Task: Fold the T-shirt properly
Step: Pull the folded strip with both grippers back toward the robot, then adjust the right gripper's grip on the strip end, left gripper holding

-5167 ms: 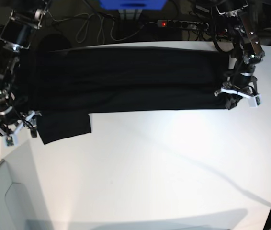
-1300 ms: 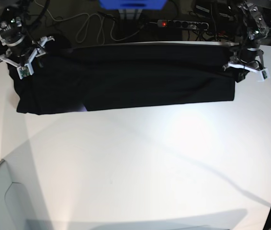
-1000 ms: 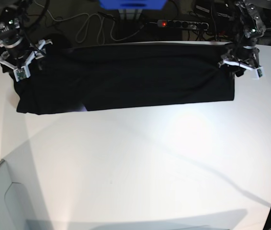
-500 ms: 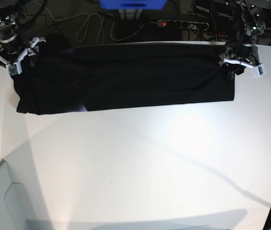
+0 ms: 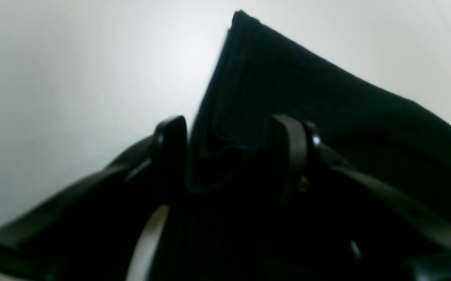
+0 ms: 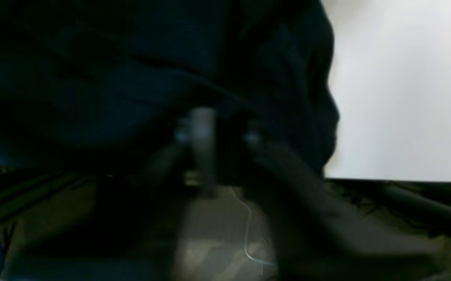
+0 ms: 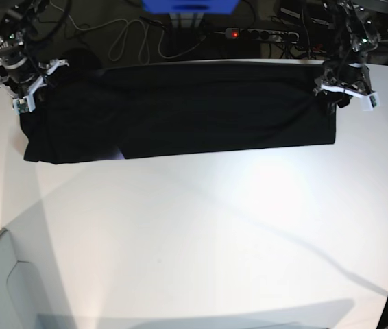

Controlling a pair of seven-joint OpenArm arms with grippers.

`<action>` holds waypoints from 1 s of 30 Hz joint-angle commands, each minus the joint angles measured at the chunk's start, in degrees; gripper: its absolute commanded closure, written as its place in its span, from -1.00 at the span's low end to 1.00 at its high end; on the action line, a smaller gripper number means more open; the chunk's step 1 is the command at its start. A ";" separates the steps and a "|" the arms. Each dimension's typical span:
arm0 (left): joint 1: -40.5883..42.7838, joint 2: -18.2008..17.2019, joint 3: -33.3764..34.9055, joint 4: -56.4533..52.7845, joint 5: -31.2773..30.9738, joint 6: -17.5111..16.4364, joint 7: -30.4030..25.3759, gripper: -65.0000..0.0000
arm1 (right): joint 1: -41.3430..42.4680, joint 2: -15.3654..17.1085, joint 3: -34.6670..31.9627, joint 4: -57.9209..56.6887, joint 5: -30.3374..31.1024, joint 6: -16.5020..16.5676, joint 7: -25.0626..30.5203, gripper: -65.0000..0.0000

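Base view: table [image 7: 201, 233] brightly lit from above, with glare just below the T-shirt [image 7: 180, 110] and near the front edge. A long thin shadow crosses the table diagonally. Table edges bow, showing wide-angle distortion. The T-shirt reads as flat black, folds barely visible. Left wrist view: soft, table washed out. Right wrist view: dim, heavily blurred, nothing sharp.

place: robotics lab | evidence: white table [image 7: 201, 233], power strip [image 7: 261, 33], loose cables [image 7: 129, 38]

T-shirt [image 7: 180, 110] across table's [image 7: 201, 240] far edge
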 commanded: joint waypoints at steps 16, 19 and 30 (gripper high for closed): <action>0.63 -0.72 -0.38 0.66 -0.58 -0.11 -1.19 0.01 | 1.73 2.67 0.00 6.73 0.48 1.46 1.40 0.99; 0.63 -0.72 -0.38 0.66 -0.58 -0.11 -1.19 0.01 | 2.79 2.94 0.00 6.82 0.48 1.46 1.75 0.99; 0.81 -0.72 -0.38 0.66 -0.58 -0.11 -1.19 0.00 | -0.99 2.85 -7.21 5.33 0.30 1.46 1.14 0.97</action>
